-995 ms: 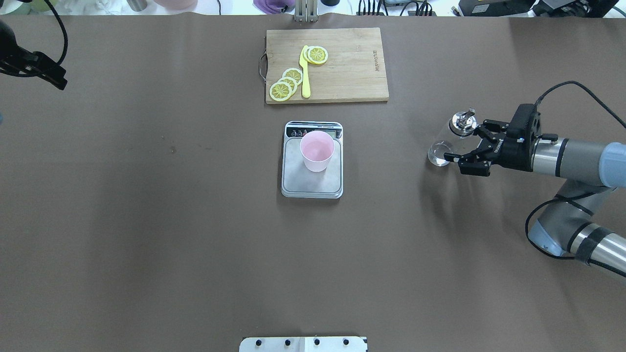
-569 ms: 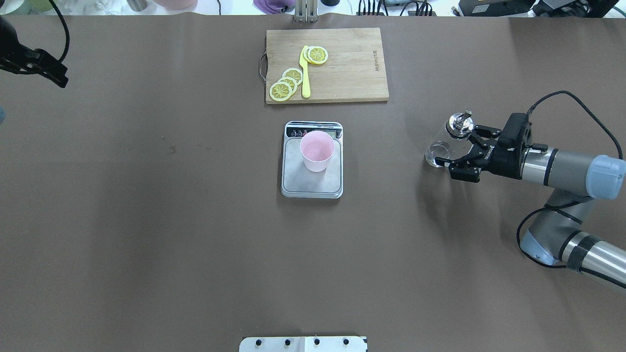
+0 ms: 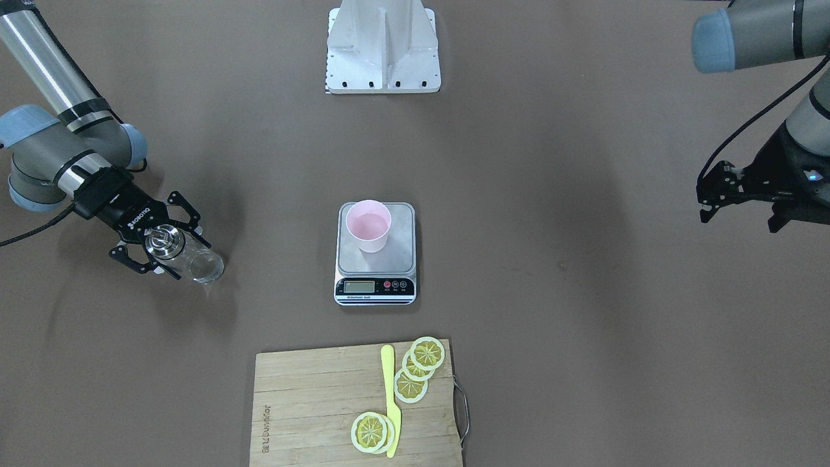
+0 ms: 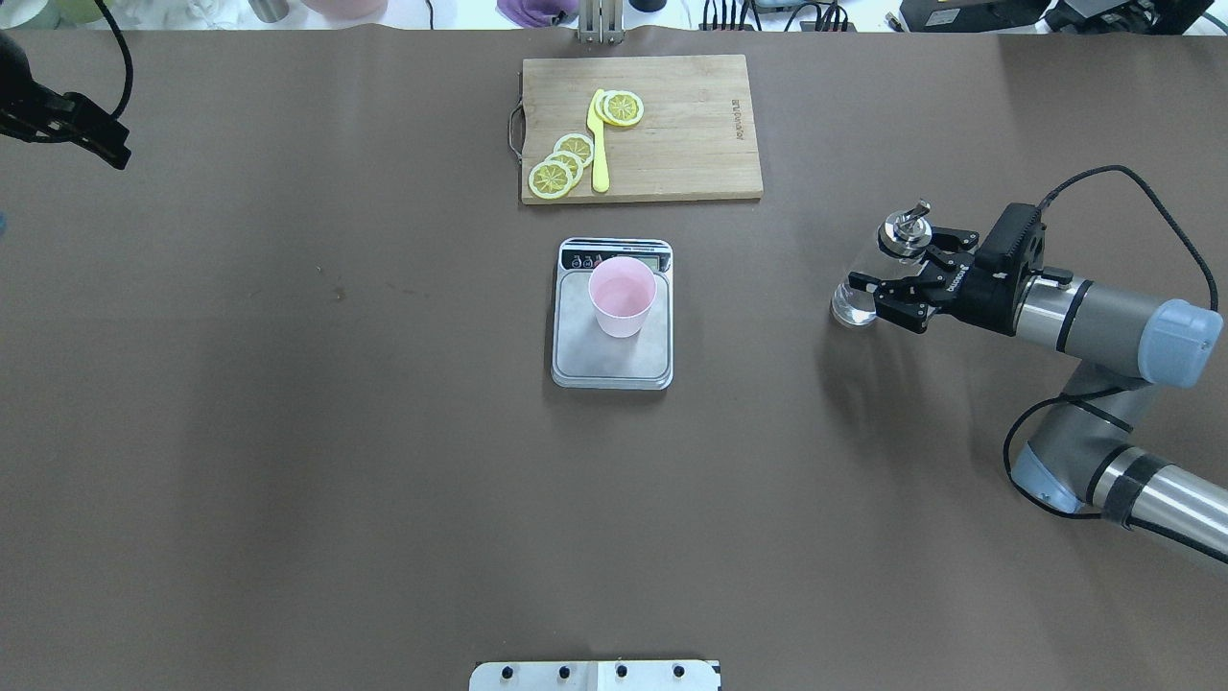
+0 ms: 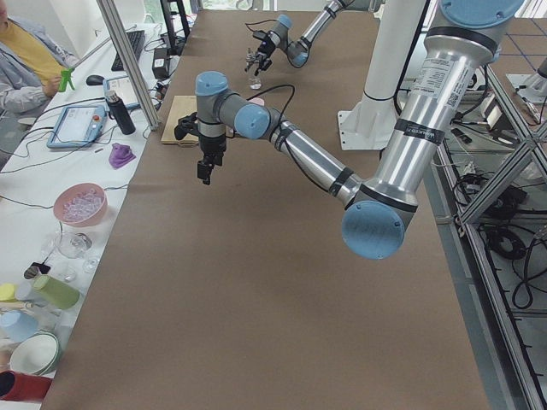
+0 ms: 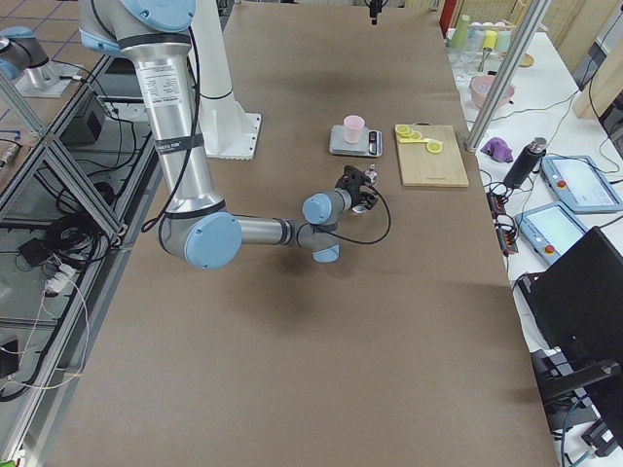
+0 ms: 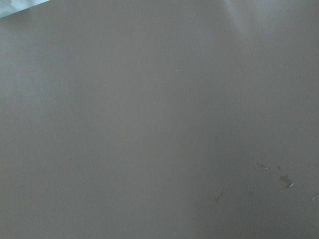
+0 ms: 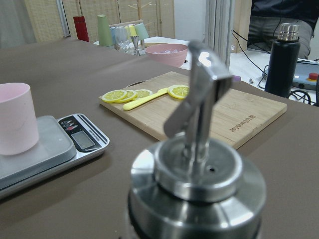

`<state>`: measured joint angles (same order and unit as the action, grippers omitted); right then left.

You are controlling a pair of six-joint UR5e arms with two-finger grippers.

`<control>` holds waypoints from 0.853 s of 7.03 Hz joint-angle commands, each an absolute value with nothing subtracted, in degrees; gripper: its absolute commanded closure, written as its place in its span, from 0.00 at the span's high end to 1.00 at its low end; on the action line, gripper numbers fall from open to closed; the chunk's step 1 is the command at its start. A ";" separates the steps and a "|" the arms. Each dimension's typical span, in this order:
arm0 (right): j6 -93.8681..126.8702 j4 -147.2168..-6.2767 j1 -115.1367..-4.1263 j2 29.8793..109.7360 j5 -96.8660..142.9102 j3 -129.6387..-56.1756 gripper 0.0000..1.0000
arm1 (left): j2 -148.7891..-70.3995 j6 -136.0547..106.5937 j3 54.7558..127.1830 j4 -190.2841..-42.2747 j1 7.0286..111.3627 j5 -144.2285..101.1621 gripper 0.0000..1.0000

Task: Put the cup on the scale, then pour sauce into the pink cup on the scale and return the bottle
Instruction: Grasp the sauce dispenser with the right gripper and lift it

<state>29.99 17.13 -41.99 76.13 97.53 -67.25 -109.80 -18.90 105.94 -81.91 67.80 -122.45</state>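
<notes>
Brown matting covers the table from edge to edge.

1. Orientation. One bottle stands upright on the matting on the robot's right side, its long axis vertical and its silver cap with a slanted spout on top. One cup stands upright, mouth up, on the platform of the one scale. It sits near the middle and inside the platform's edges. The scale's long axis runs from the robot toward the far side, with the display strip at the far end.

2. Grippers. The right gripper slants downward at bottle height with its jaws spread, one finger on each side of the glass. No clamping contact is visible. The left gripper hangs above bare matting near the far left corner. Its jaws are open.

3. Other items. One wooden cutting board lies beyond the scale, near the far edge. It carries five lemon slices, in a group of three and a group of two, and one yellow knife.

4. Clearance. Bare matting separates the bottle from the scale, and the two are well apart. The bottle stands well in from the right edge. A narrow strip of matting separates the scale from the board.
</notes>
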 commanded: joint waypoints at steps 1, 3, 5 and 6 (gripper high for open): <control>29.88 16.44 -42.01 75.94 96.15 -67.24 0.53 | -110.12 -18.90 106.00 -81.83 67.76 -122.52 0.97; 29.88 16.17 -41.75 75.15 93.19 -67.67 0.43 | -112.84 -18.90 106.00 -77.28 67.76 -122.52 0.97; 30.49 17.23 -41.05 75.93 91.94 -68.02 0.00 | -113.03 -18.90 106.08 -76.90 67.85 -122.61 0.97; 30.50 16.18 -41.31 76.29 91.93 -68.46 0.00 | -112.94 -18.90 106.08 -76.90 67.85 -122.61 0.97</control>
<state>30.35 16.84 -41.23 75.82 92.24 -68.03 -112.91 -18.90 106.07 -77.07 67.84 -122.60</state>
